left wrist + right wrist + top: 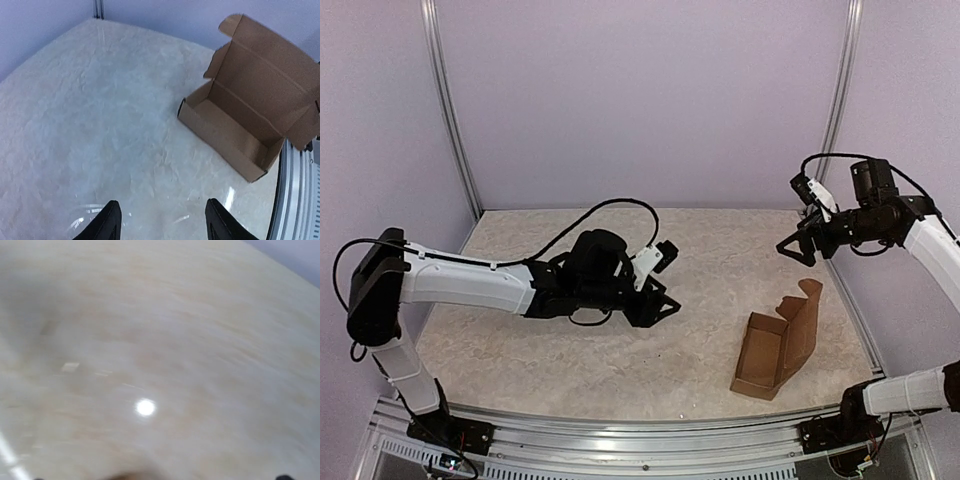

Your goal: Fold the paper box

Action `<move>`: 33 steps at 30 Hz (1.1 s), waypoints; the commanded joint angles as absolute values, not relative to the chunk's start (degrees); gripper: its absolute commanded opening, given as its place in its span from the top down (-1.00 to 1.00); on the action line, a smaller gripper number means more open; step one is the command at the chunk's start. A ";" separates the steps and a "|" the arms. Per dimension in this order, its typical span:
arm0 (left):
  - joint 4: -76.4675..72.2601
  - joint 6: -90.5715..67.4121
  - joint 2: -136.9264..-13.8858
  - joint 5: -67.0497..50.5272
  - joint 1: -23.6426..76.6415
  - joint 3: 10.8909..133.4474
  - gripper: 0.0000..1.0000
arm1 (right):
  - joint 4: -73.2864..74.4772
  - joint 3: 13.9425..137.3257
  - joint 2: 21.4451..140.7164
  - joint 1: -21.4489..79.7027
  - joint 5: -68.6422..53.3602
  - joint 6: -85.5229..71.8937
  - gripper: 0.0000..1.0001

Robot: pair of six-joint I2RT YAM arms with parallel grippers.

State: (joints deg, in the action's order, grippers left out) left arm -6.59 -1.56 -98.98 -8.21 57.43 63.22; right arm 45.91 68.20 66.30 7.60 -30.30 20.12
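The pale marbled table [570, 350] lay between lilac walls [640, 100]. The paper box [775, 345] sat on the table's right near part, well apart from both arms. Its long axis ran near to far, its tray opened upward, and its lid flap stood along its right side. The left gripper [660, 300] hovered mid-table, fingers apart and empty. The right gripper [795, 250] hung beyond the box, spread wide, holding nothing.

The worktop [570, 370] is a glossy, pale beige slab with a faint marbled pattern, and a small bright spot of glare [145, 407] sits on it. Plain lavender walls [640, 100] close it in behind and at both sides. A slim metal post [450, 110] runs up the back left corner and another post [840, 80] the right, and a ribbed aluminium rail [650, 440] lines the near edge.
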 commanded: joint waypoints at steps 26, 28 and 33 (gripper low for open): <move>-9.68 10.91 -156.94 -41.34 59.89 137.23 -0.27 | 58.45 63.11 57.82 -7.03 -22.89 25.93 -0.92; -10.30 10.67 -158.58 -41.02 60.51 138.63 -0.26 | 58.49 63.00 57.91 -7.03 -23.00 26.01 -0.92; -12.86 8.15 -163.11 -39.45 61.44 142.93 -0.19 | 58.91 63.25 58.10 -7.03 -22.90 26.26 -0.90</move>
State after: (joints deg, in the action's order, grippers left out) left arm -10.28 10.39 -159.22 -40.07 60.69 139.41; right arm 57.56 63.81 57.91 -6.20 -23.20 25.89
